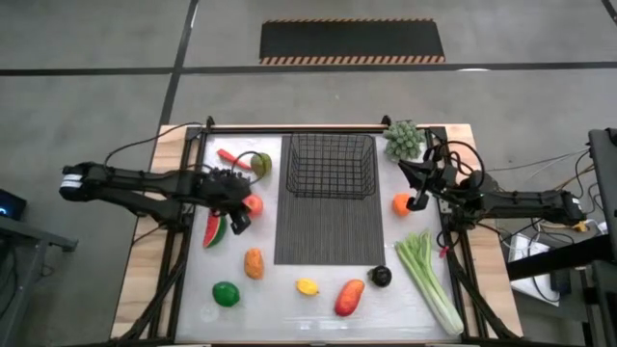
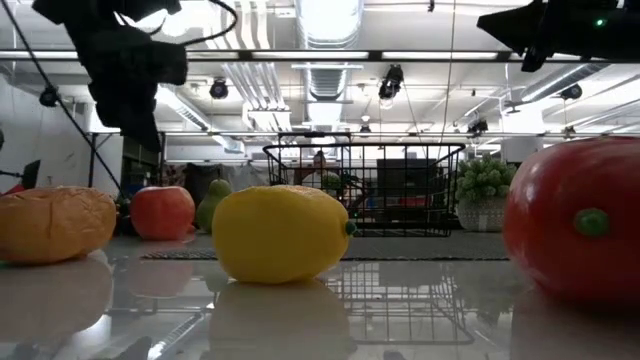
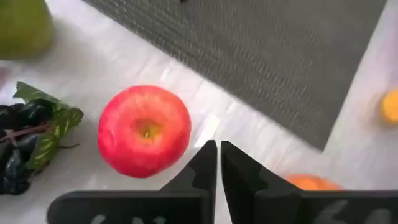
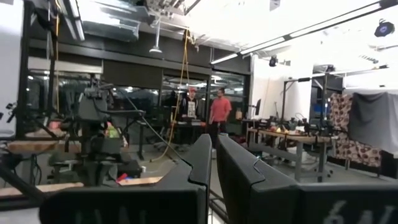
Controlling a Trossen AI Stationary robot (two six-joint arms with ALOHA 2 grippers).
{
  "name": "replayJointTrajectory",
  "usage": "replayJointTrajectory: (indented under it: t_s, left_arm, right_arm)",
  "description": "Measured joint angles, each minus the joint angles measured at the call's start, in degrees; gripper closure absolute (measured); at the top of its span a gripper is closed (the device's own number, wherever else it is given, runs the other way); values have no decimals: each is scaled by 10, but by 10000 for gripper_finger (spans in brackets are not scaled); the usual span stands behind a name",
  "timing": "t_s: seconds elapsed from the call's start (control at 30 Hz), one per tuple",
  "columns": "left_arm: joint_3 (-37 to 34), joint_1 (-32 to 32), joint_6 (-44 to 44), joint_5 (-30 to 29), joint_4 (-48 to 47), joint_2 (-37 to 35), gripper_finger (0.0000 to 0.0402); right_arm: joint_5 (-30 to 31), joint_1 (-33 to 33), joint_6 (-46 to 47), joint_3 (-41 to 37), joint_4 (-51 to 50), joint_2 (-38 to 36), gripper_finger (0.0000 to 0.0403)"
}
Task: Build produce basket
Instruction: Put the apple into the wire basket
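Observation:
The black wire basket (image 1: 328, 166) stands empty at the far end of the ribbed mat (image 1: 328, 236). Produce lies around it: a red round fruit (image 1: 253, 204) (image 3: 144, 129), a watermelon slice (image 1: 214, 231), a chili (image 1: 229, 155), a green fruit (image 1: 260, 164), dark grapes (image 3: 18, 134), a lime (image 1: 226, 294), a lemon (image 1: 307, 286) (image 2: 282, 233), an orange (image 1: 402, 203) and celery (image 1: 429, 280). My left gripper (image 1: 241, 218) (image 3: 219, 144) hovers shut just beside the red fruit, on its near side. My right gripper (image 1: 416, 200) (image 4: 213, 140) is raised by the orange, shut and pointing level.
An orange-brown fruit (image 1: 254, 262), a red-orange mango (image 1: 349, 297) and a small dark fruit (image 1: 382, 277) lie near the front edge. A green bunch (image 1: 403, 140) sits right of the basket. People stand far off in the room (image 4: 217, 109).

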Motion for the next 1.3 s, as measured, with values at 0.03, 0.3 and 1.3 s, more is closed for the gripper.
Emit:
replayJointTrajectory:
  t_s: [0.03, 0.3, 1.3]
  left_arm:
    - [7, 0, 6, 7, -1, 10, 382]
    - [41, 1, 16, 45, 0, 62, 267]
    - [54, 1, 160, -105, -35, 98, 141]
  right_arm:
    - [0, 0, -4, 0, -2, 0, 385]
    - [0, 0, -26, 0, -4, 0, 385]
    - [-4, 0, -21, -1, -39, 0, 385]
